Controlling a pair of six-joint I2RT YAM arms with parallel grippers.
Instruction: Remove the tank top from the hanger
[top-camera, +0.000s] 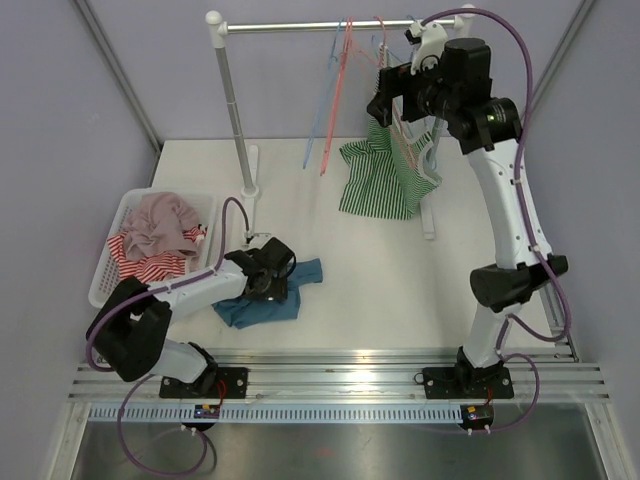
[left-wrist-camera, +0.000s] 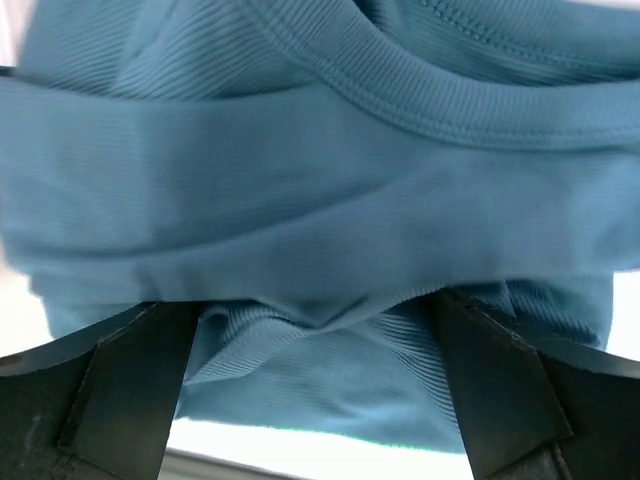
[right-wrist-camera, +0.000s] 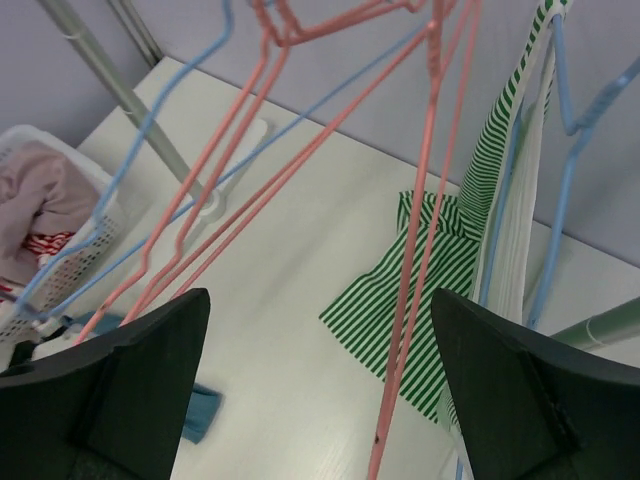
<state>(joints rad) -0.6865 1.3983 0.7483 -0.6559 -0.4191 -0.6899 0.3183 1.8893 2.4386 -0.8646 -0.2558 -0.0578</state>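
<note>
Tank top (top-camera: 380, 185) shoulders hidden behind right fingers (right-wrist-camera: 120, 380), spread apart, left fingers (left-wrist-camera: 110, 400) apart above teal shirt (left-wrist-camera: 320, 200)

Tank top (top-camera: 380, 185) — neckline seemingly hidden behind right arm (top-camera: 445, 75), teal garment (left-wrist-camera: 320, 180) edge-cropped

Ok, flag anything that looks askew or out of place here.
The green striped tank top hangs lopsided off the rail, bunched at one side with its lower part sagging toward the table. A teal garment also lies crumpled on the table, outside the basket holding the other clothes.
</note>
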